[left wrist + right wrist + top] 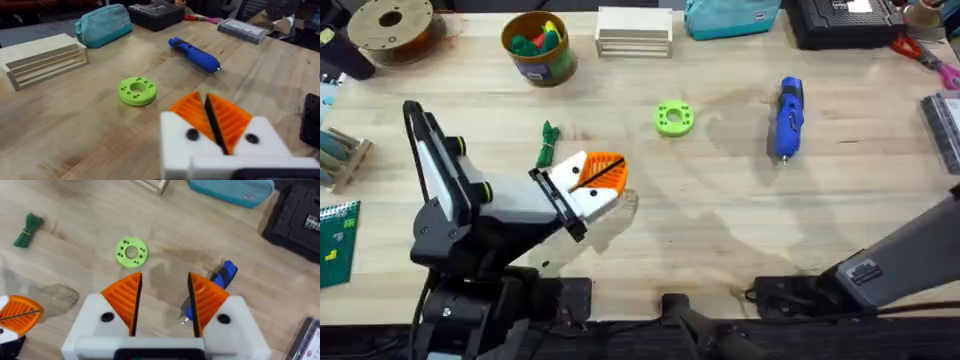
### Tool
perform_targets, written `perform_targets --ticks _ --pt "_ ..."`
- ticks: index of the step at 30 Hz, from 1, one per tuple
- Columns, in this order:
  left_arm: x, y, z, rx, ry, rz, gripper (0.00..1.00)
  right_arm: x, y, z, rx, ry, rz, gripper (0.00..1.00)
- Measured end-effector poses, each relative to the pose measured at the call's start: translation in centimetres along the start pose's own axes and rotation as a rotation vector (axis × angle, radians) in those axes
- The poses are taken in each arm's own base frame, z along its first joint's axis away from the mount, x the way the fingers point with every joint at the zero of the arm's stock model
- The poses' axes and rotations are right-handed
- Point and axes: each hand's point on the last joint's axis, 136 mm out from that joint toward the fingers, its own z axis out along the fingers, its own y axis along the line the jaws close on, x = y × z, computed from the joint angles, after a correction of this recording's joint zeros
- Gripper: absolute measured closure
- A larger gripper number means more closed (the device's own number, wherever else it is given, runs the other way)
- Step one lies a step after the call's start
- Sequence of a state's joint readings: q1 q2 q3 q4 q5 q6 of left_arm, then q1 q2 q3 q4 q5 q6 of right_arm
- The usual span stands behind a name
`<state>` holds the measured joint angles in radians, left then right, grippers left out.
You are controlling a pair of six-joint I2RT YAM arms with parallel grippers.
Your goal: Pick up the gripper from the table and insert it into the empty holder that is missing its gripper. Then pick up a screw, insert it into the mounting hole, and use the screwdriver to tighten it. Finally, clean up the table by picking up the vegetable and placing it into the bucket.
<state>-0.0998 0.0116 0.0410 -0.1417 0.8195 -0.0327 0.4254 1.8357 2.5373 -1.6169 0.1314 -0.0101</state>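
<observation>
Pale wooden boards make up the tabletop (740, 215), which carries everything within reach of both arms. At the lower left of the overhead view, the left arm's white gripper with orange ribbed pads (597, 177) lies low over the wood, its pads pressed together with only a thin dark seam between them and nothing visibly held; it sits close to the dark green toy vegetable (546, 145), just down and right of it, probably because that item is within its easy reach. The right arm's white gripper with orange pads (164, 300) hangs with its pads spread well apart and empty, and its wrist view looks down on the blue pen-shaped electric screwdriver (788, 118), which lies at the upper right of the overhead view, so I judge it is lined up for that tool. The small round bucket with a yellow-brown rim (539, 47) stands at the upper left, already holding coloured toys, set back where it blocks nothing. A bright green disc with a centre hole (673, 118) rests mid-frame. I cannot pick out a loose orange wedge, an empty holder or a screw.
</observation>
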Motion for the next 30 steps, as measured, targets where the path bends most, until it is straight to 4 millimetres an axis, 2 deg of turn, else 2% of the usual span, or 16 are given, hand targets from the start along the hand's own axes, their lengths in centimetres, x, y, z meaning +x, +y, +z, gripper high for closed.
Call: perform_targets --ticks 2,7,12,15,19,23,30 --pt "0.0 0.0 0.0 0.0 0.0 0.001 0.989 0.6 -0.1 0.4 0.002 0.025 0.008 0.455" --pt "0.0 0.0 0.0 0.0 0.0 0.001 0.995 3.1 -0.3 1.2 0.02 0.11 0.036 0.452" --pt "0.0 0.0 0.0 0.0 0.0 0.001 0.996 5.6 -0.8 0.5 0.045 0.148 0.093 0.447" --pt "0.0 0.0 0.0 0.0 0.0 0.001 0.996 7.5 -1.7 -0.4 0.064 0.163 0.156 0.447" --pt "0.0 0.0 0.0 0.0 0.0 0.001 0.996 11.1 -3.6 -0.6 0.11 0.213 0.274 0.448" --pt "0.0 0.0 0.0 0.0 0.0 0.001 0.996 13.7 -5.2 0.9 0.151 0.218 0.397 0.359" --pt "0.0 0.0 0.0 0.0 0.0 0.001 0.996 17.9 -8.8 5.3 0.232 0.283 0.624 0.243"
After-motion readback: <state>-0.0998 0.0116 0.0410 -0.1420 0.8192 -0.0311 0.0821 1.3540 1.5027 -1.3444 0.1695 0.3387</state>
